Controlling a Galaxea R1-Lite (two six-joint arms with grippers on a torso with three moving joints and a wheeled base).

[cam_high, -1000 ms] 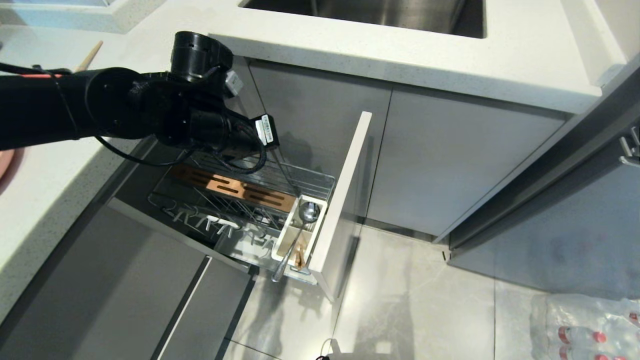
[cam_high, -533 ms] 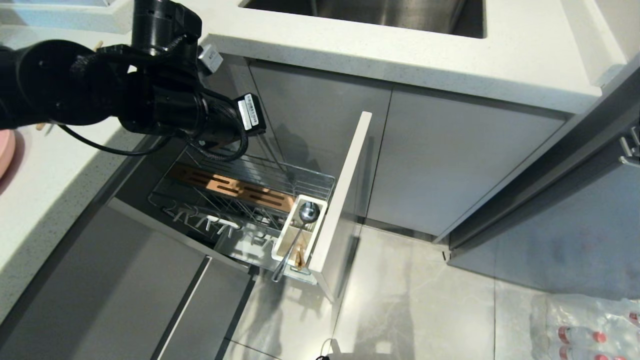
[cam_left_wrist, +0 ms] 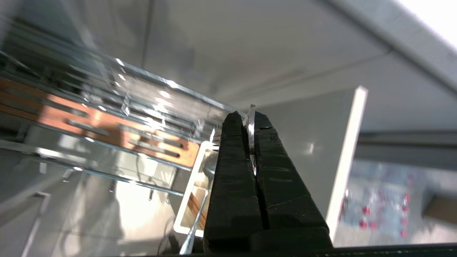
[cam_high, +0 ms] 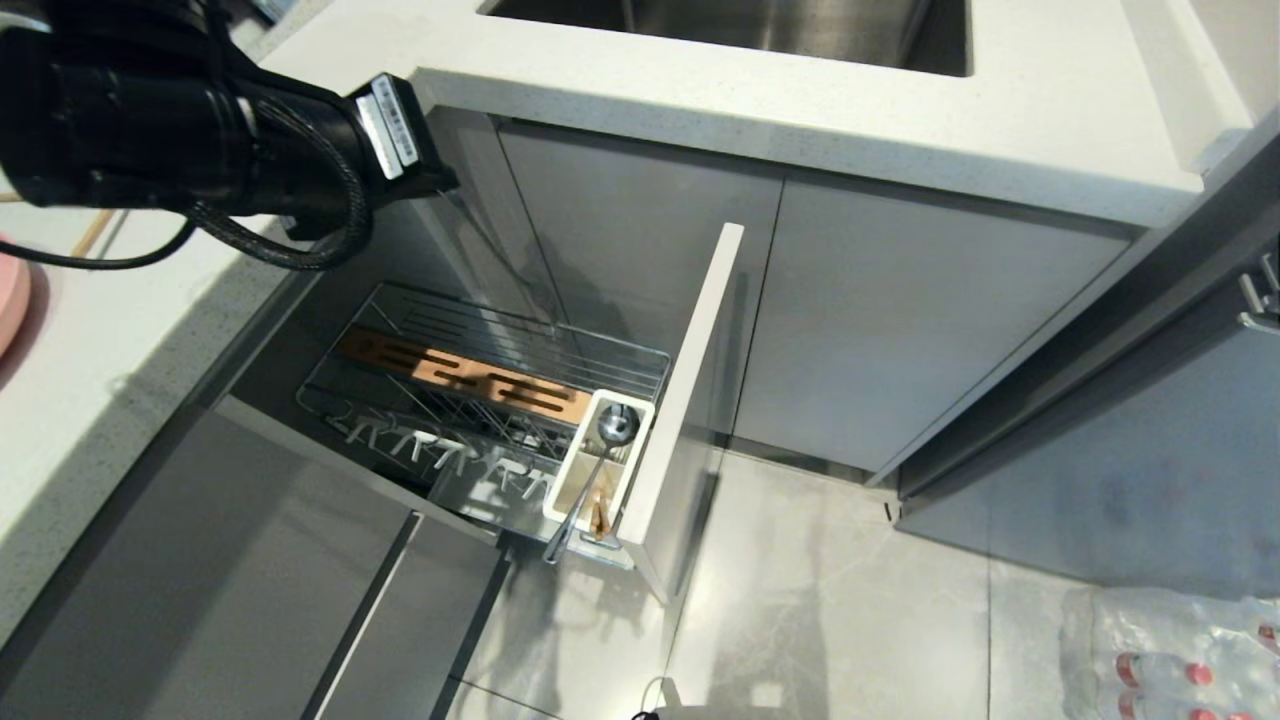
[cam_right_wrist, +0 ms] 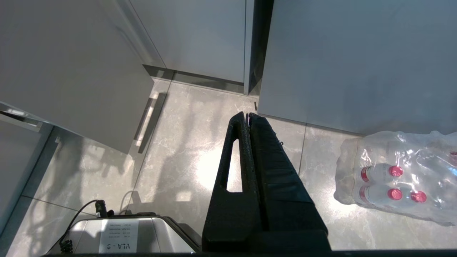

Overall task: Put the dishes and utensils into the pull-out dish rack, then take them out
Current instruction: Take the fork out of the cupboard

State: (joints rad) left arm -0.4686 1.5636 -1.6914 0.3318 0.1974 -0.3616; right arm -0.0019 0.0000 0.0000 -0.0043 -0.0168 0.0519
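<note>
Since the earlier frames, left arm has risen up-left clear of pull-out dish rack; left gripper has its jaws pressed together, pinching something thin. Spoon leans in white cutlery holder, bowl far, handle pointing near, beside chopsticks. Right gripper, jaws together, hangs over floor.

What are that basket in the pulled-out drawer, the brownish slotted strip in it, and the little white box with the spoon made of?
The wire basket looks like chrome-plated metal: thin, mirror-bright rods. The slotted insert seems to be wood or bamboo, warm brown and matte, though a laminate can't be excluded. The cutlery holder looks like white plastic, smooth and opaque. The spoon gleams like polished metal.
</note>
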